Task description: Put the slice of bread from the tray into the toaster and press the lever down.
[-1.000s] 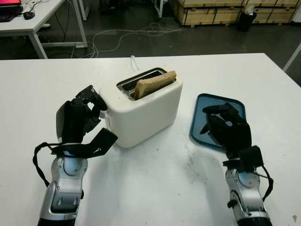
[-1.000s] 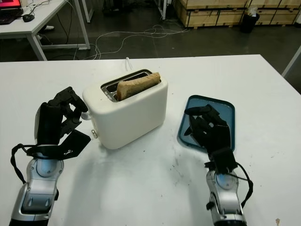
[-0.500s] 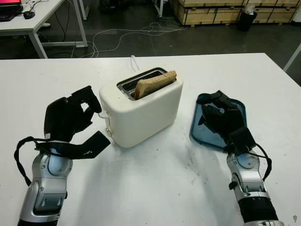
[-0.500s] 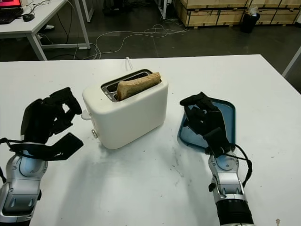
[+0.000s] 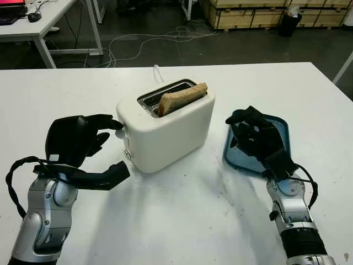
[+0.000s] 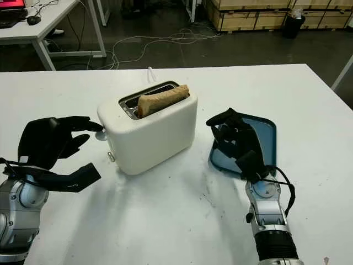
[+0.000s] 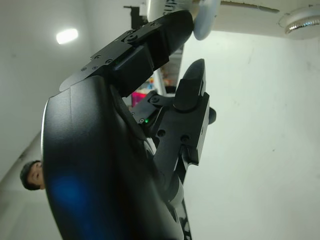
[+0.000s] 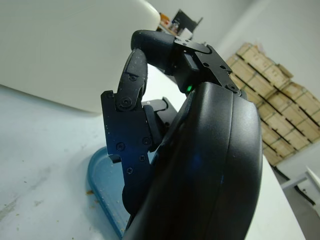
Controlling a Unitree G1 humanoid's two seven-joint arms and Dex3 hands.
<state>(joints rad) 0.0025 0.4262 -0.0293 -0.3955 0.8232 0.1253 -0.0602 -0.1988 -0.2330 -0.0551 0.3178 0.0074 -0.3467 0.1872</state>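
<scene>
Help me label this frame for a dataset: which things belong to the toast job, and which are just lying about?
Part of the job:
- bread slice, standing in the slot
- white toaster
- toaster lever, with a left hand fingertip at it
- blue tray, under the right hand

Just lying about:
- cables on the floor
- stacked boxes

The 2 head views look forward and down from just in front of the toaster, a little apart sideways, sharing the whole desk. The left wrist camera sits very close behind its fingers, facing the toaster's end. The right wrist camera looks past its fingers toward the toaster's side.
</scene>
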